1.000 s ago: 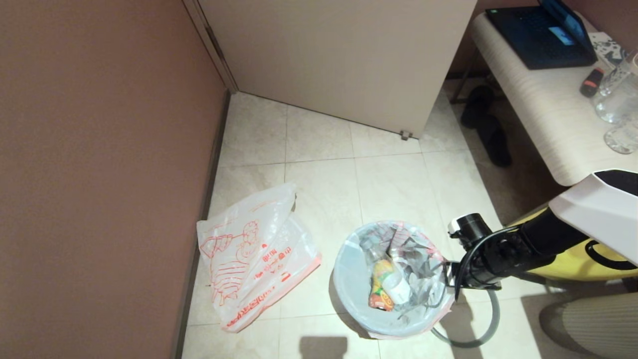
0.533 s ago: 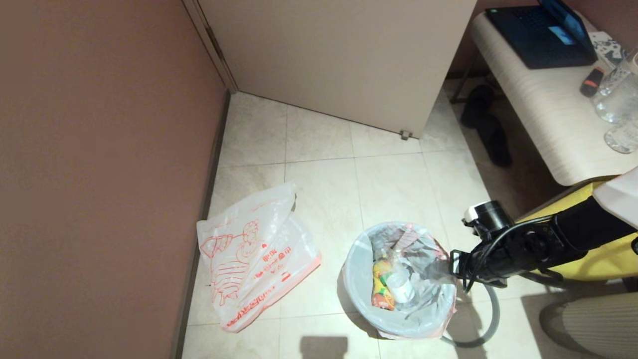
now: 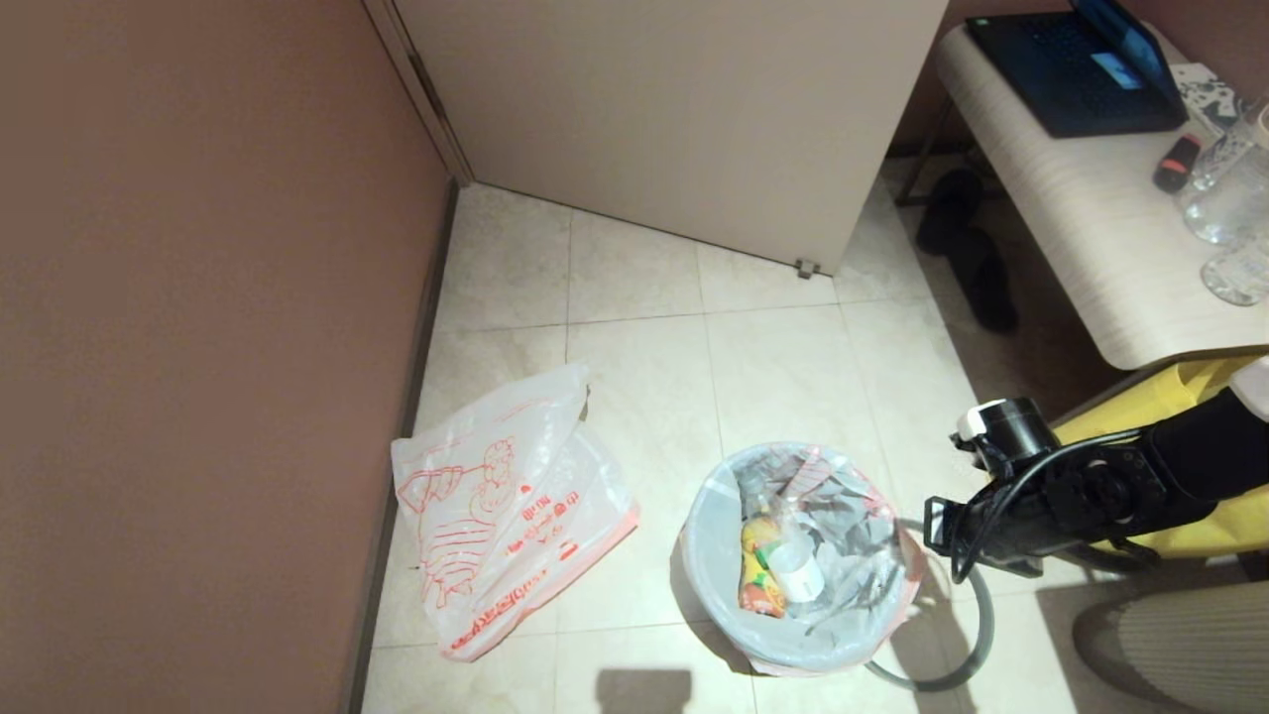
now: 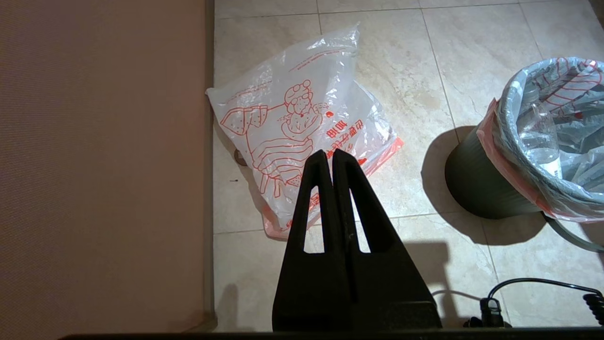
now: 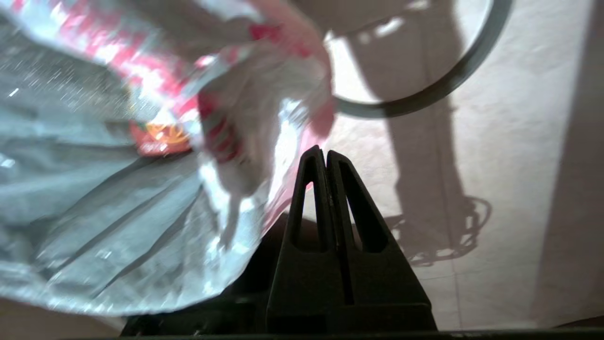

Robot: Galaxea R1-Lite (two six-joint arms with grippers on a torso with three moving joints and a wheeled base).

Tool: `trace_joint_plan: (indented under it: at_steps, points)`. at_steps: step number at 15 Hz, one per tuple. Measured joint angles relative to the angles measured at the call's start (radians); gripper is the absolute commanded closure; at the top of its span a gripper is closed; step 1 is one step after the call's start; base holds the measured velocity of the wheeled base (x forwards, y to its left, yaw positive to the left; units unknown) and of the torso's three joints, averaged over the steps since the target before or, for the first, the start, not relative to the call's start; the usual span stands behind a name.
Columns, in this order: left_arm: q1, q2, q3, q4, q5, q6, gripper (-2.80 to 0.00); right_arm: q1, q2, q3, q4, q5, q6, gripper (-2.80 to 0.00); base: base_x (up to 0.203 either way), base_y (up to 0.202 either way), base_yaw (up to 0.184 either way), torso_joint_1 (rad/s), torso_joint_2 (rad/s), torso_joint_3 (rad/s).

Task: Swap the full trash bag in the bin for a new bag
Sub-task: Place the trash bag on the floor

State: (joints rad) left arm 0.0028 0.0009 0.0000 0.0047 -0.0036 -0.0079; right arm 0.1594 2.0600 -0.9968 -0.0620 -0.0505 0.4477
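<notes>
Lining round black bin — crinkly translucent full trash bag | right tool closed, empty

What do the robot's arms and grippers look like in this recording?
The right arm is matte black with a white shell section near the frame edge, a black cylindrical module with a white cap, and a looping black cable. The right gripper and left gripper each have two black, tapered fingers with triangular cut-outs.

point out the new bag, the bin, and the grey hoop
new bag (image 3: 496,516): head view, on the red cartoon drawing.
bin (image 4: 476,189): left wrist view, on the dark outer wall below the liner's rim.
grey hoop (image 3: 977,635): head view, on its arc lying on the floor.
</notes>
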Motion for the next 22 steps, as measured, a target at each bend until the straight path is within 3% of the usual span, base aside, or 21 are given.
trace_joint_plan:
  at_steps: [2,3,12,20,21,22]
  points:
    - [0.0,0.0,0.0,0.0,0.0,-0.001,0.0,-0.01,0.027,0.001,-0.029,-0.026,-0.043,0.0,0.0,0.0,0.0,0.0,0.0,0.0]
    - [0.0,0.0,0.0,0.0,0.0,0.0,0.0,-0.012,0.04,0.004,-0.034,-0.034,-0.063,-2.8,0.0,0.0,0.0,0.0,0.0,0.0]
    - [0.0,0.0,0.0,0.0,0.0,0.0,0.0,-0.013,0.203,-0.008,-0.102,-0.063,-0.075,-2.8,0.0,0.0,0.0,0.0,0.0,0.0]
    - [0.0,0.0,0.0,0.0,0.0,-0.001,0.0,-0.008,0.392,-0.248,-0.1,-0.056,-0.074,-2.8,0.0,0.0,0.0,0.0,0.0,0.0]
    - [0.0,0.0,0.0,0.0,0.0,-0.001,0.0,-0.008,0.419,-0.279,-0.102,-0.052,-0.076,0.0,0.0,0.0,0.0,0.0,0.0,0.0]
    - [0.0,0.0,0.0,0.0,0.0,-0.001,0.0,-0.008,0.443,-0.308,-0.104,-0.034,-0.077,0.0,0.0,0.0,0.0,0.0,0.0,0.0]
